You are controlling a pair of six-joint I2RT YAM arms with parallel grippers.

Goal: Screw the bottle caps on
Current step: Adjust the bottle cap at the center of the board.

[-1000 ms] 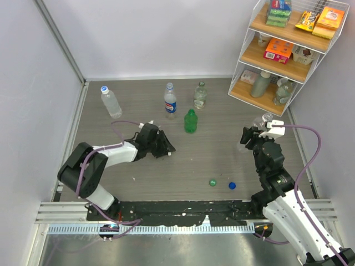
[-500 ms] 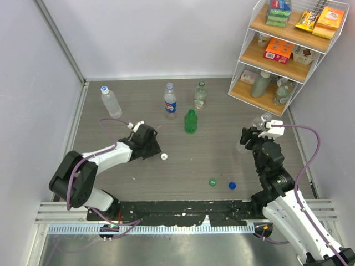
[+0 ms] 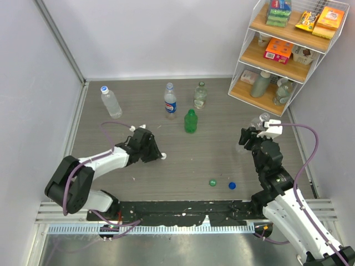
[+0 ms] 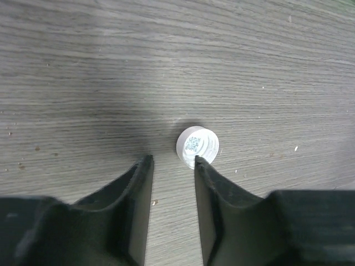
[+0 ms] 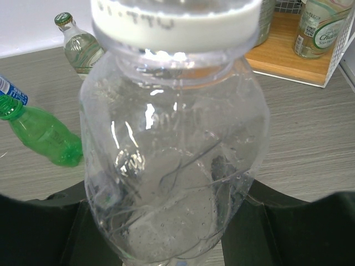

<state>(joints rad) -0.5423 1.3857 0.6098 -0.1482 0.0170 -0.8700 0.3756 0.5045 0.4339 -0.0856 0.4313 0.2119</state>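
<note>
Low on the table (image 3: pixel 183 166) with the left gripper (image 4: pixel 172 162), fingers (image 4: pixel 136 188) narrowly apart, nothing between them; just ahead of the fingertip on the right of the wrist view, touching it or very nearly so, the white cap (image 4: pixel 197 146), flat on the wood, printed face up; seen from above, at the tip of that gripper, left of centre.

In the right gripper (image 3: pixel 252 136), over at the right side near the shelf (image 3: pixel 288 55), the clear bottle (image 5: pixel 172 144); clamped low on its body between both fingers (image 5: pixel 50 227), neck pointing away from the wrist; cannot tell whether capped.

Toward the near edge, well apart from both grippers, the green cap (image 3: pixel 212 182); just beside it on the right, the blue cap (image 3: pixel 232 185).

Upright further back, around the middle, the green bottle (image 3: pixel 191 121); behind it and slightly left, the cola bottle (image 3: pixel 170 102).
</note>
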